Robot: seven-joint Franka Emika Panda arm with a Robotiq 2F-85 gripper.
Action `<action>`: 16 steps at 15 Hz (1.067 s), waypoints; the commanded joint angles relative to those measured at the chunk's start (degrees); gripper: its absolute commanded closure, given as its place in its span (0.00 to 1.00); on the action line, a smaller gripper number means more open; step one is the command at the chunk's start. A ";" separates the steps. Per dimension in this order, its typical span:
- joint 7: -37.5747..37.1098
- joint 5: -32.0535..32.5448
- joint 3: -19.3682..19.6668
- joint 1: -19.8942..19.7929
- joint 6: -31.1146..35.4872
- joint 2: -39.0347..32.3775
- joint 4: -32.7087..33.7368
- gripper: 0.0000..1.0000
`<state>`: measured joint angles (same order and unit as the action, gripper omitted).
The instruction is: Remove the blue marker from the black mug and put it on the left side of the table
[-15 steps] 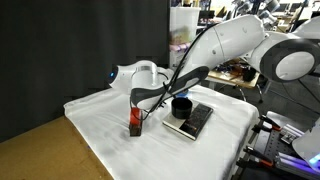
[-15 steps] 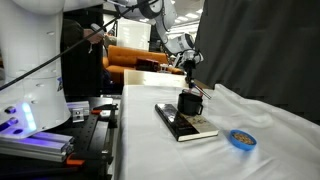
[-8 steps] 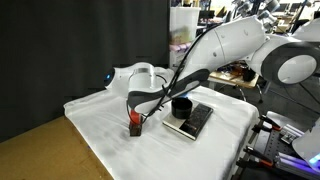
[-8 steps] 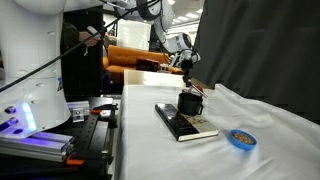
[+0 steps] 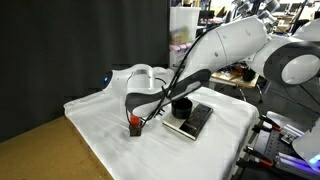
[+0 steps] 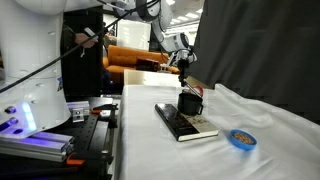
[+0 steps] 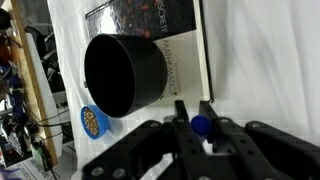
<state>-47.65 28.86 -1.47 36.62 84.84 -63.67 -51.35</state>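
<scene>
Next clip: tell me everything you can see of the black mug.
The black mug is a short round cup with a smooth, plain dark wall and a wide open mouth. Nothing shows in its dark hollow. It stands upright on a flat black slab with a white edge.

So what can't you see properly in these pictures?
- Blue marker: wrist view shows only its round end; the fingers hide the rest.
- Black mug: inside too dark, wrist view.
- Black book: lettering blurred, cut by the wrist view's top edge.
- Marker: too small in both exterior views.
</scene>
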 commanded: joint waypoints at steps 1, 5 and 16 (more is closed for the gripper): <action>-0.30 -1.51 -0.52 -0.13 -2.07 -0.39 1.34 0.95; -0.43 -2.23 -0.63 -0.16 -2.11 -0.31 1.20 0.95; -0.83 -2.33 -1.12 0.08 -2.34 -0.15 0.97 0.95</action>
<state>-48.17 27.42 -2.31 36.77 83.82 -63.67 -51.35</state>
